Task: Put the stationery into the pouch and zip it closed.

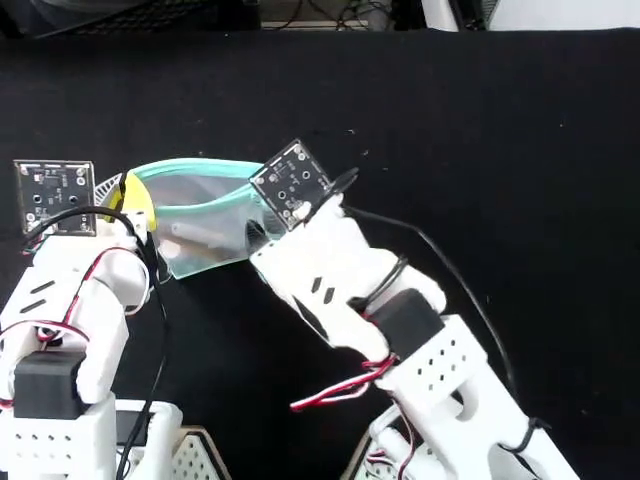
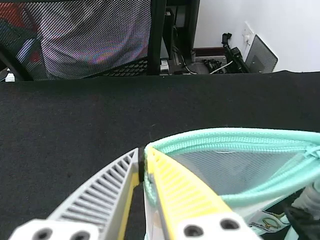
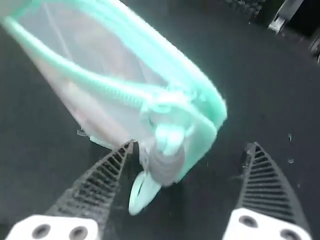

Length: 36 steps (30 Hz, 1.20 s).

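Note:
A see-through pouch (image 1: 200, 215) with mint-green zip trim is held up above the black table, its mouth gaping along the top. Pale stationery (image 1: 190, 232) shows through its wall. My left gripper (image 2: 141, 152) is shut on the pouch (image 2: 235, 165) at its left end, with the grey and yellow fingers pinching the trim. My right gripper (image 3: 191, 145) stands open at the other end of the pouch (image 3: 115, 85). The mint zip pull (image 3: 141, 189) hangs between its fingers, close to one of them. In the high view the right gripper (image 1: 262, 228) is mostly under its camera board.
The black cloth table (image 1: 480, 150) stretches open to the right and the far side. A mesh chair (image 2: 75, 40) and cables stand beyond the table's far edge. Both arm bases (image 1: 90, 430) sit at the near edge.

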Available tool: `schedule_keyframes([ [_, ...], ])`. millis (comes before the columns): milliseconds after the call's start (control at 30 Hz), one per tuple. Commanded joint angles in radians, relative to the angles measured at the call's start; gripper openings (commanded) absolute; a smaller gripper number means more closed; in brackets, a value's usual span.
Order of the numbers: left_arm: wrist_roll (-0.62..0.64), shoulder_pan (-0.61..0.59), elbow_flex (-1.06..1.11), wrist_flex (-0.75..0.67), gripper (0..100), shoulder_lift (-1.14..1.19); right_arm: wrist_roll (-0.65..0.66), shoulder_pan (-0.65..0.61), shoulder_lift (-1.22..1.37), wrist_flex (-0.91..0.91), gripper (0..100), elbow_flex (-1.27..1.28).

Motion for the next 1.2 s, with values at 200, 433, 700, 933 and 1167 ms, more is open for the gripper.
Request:
schedule_keyframes([
  [200,0.002,-0.004,0.202,0.034,3,0.155,-0.002,0.097,-0.001,-0.141,2.8,0.007],
  [433,0.002,-0.004,0.202,0.034,3,0.155,0.098,0.235,-0.067,-0.138,1.1,-0.016],
  [700,0.002,-0.005,0.191,0.035,4,0.146,0.242,0.164,-0.174,0.006,1.1,-0.099],
  [933,0.000,0.002,0.128,0.069,4,0.153,0.238,0.152,-0.173,0.051,1.1,-0.171],
  [1167,0.002,0.002,0.154,0.043,4,0.153,0.236,0.150,-0.173,-0.025,1.5,0.031],
])
